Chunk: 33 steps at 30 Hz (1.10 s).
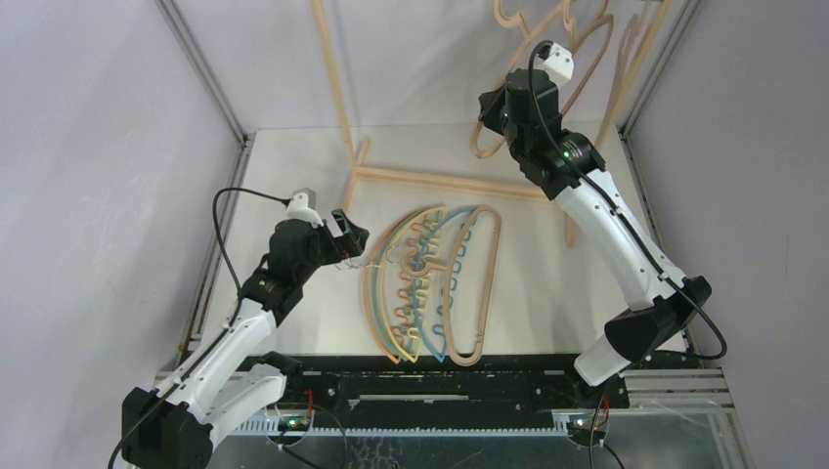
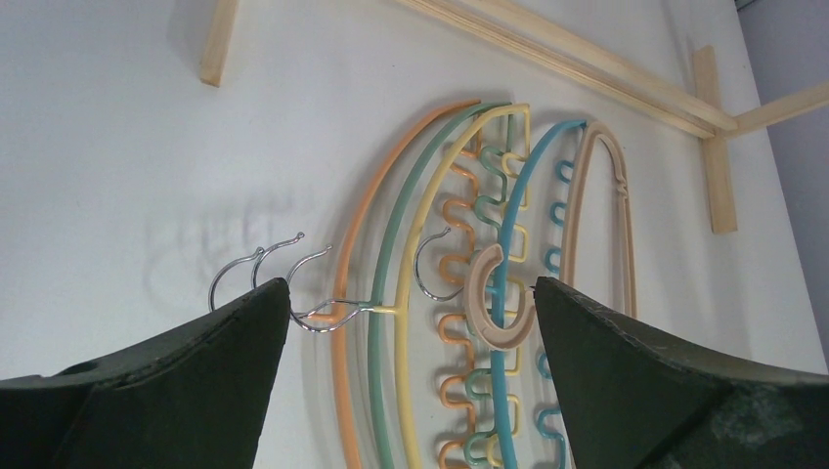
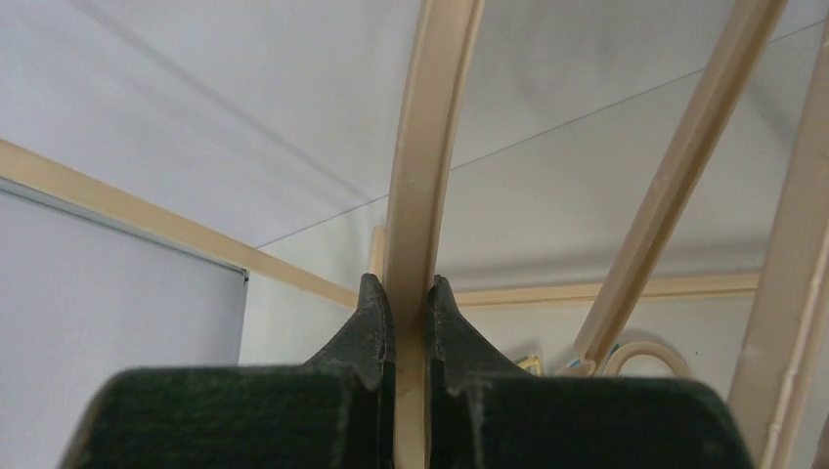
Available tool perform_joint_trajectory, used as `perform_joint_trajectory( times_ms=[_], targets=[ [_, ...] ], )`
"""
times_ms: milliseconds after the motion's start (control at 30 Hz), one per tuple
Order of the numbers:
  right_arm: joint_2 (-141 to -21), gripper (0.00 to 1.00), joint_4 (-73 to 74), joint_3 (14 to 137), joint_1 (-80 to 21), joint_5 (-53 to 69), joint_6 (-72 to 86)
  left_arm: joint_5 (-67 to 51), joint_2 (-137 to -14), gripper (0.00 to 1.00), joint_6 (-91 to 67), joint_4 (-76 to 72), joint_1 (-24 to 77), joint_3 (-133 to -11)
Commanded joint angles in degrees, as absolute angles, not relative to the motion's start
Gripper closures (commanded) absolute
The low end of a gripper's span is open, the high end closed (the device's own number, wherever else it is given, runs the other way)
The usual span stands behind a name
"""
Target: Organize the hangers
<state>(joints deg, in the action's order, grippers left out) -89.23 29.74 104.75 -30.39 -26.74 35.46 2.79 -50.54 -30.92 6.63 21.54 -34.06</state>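
Observation:
A pile of hangers lies mid-table: orange (image 1: pixel 372 293), green (image 2: pixel 406 195), yellow (image 2: pixel 445 186) and teal (image 1: pixel 442 293) arched ones with wavy inner edges, and a pale wooden loop hanger (image 1: pixel 488 283) with a C hook (image 2: pixel 499 308). Their metal hooks (image 2: pixel 256 266) point left. My left gripper (image 1: pixel 354 238) is open and empty just above those hooks, its jaws wide apart in the left wrist view (image 2: pixel 409 285). My right gripper (image 1: pixel 499 109) is raised at the back and shut on another pale wooden hanger (image 3: pixel 422 166), whose loop shows in the top view (image 1: pixel 479 145).
The tall wooden A-frame rack (image 1: pixel 334 83) stands at the back, its base bar (image 1: pixel 440 181) lying across the table just behind the pile. More pale wooden hangers (image 1: pixel 528 20) hang near its top right. Metal cage posts (image 1: pixel 210 78) flank the table.

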Motion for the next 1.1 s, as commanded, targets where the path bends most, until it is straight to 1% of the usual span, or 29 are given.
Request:
perform_joint_trajectory(
  times_ms=[0, 433, 567, 833, 1067],
  targets=[
    [-90.7, 1.0, 34.7, 111.5, -30.6, -31.1, 35.4, 3.0, -49.5, 0.0, -30.1, 5.3, 21.9, -34.2],
    [-99.1, 1.0, 45.6, 127.3, -32.5, -34.5, 32.0, 3.1, -49.1, 0.0, -30.1, 5.4, 21.9, -34.6],
    [-99.8, 1.0, 45.1, 128.4, -32.8, -33.6, 32.1, 2.9, -49.0, 0.01, -30.1, 5.5, 21.9, -34.6],
    [-99.7, 1.0, 41.2, 127.5, -33.4, -27.4, 32.8, 3.1, -49.0, 0.0, -30.1, 5.2, 21.8, -34.3],
    [-102.1, 1.0, 40.1, 129.0, -35.4, -26.6, 31.2, 3.2, -49.2, 0.0, -30.1, 5.1, 21.9, -34.2]
  ],
)
